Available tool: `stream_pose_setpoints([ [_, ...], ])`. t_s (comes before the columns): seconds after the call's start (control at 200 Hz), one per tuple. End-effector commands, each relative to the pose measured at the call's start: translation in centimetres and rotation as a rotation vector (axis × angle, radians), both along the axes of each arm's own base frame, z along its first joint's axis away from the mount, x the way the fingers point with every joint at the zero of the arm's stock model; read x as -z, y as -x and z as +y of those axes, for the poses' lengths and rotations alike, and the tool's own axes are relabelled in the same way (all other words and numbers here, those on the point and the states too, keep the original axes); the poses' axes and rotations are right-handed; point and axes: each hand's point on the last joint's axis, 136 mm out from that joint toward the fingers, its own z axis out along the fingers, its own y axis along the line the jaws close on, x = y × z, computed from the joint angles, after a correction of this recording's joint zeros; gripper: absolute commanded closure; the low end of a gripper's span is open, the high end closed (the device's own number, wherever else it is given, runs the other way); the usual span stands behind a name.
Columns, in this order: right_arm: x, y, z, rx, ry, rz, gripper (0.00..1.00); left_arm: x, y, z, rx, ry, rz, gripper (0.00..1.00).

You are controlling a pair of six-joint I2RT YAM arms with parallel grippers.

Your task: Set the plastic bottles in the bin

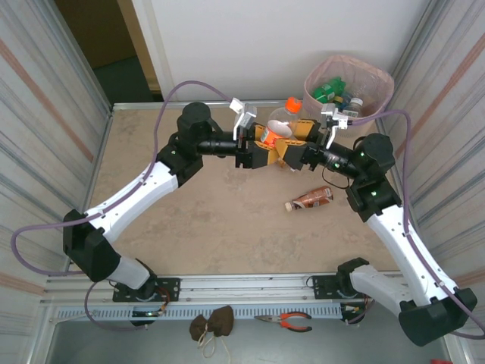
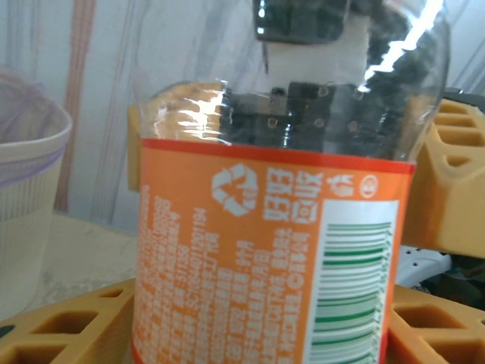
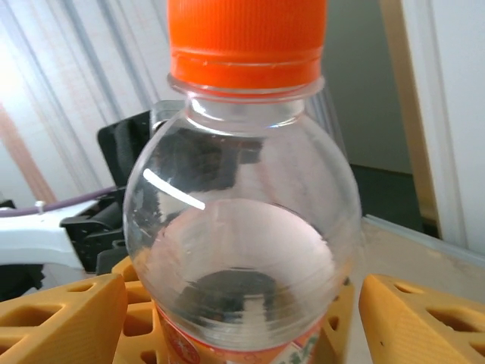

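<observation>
Seen from above: bending the left arm (image 1: 144, 186) up from 7 o'clock, forearm levelled toward 3 o'clock. Mirroring it with the right arm (image 1: 394, 227) from 5 o'clock, wrist pointing toward 9 o'clock. Meeting both near 12 o'clock of the table (image 1: 189, 220), at 8 o'clock of the bin (image 1: 381, 76). Pinching the orange-capped bottle (image 1: 277, 130) in the left gripper (image 1: 269, 148), with the right gripper (image 1: 299, 144) flanking it from the opposite side. Leaving a brown bottle (image 1: 311, 199) lying on the table at 6 o'clock of the right gripper, and green bottles (image 1: 330, 91) inside the bin.

Seen from the left wrist: pressing yellow fingers (image 2: 68, 326) against the orange label at 3 and 9 o'clock. Glimpsing the bin wall at 9 o'clock.

Seen from the right wrist: spreading yellow fingers (image 3: 61, 318) to either side of the clear bottle body, standing apart from it at 4 o'clock. Showing its cap (image 3: 246, 38) at 12 o'clock.
</observation>
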Motion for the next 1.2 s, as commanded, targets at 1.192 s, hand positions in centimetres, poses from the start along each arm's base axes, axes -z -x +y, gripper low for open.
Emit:
stream_pose_setpoints([
  [1.192,-4.1,-2.6,-0.1,0.178,0.069,-0.087,0.53,-1.8,0.1,4.6,-0.145,0.047,-0.095,0.19],
])
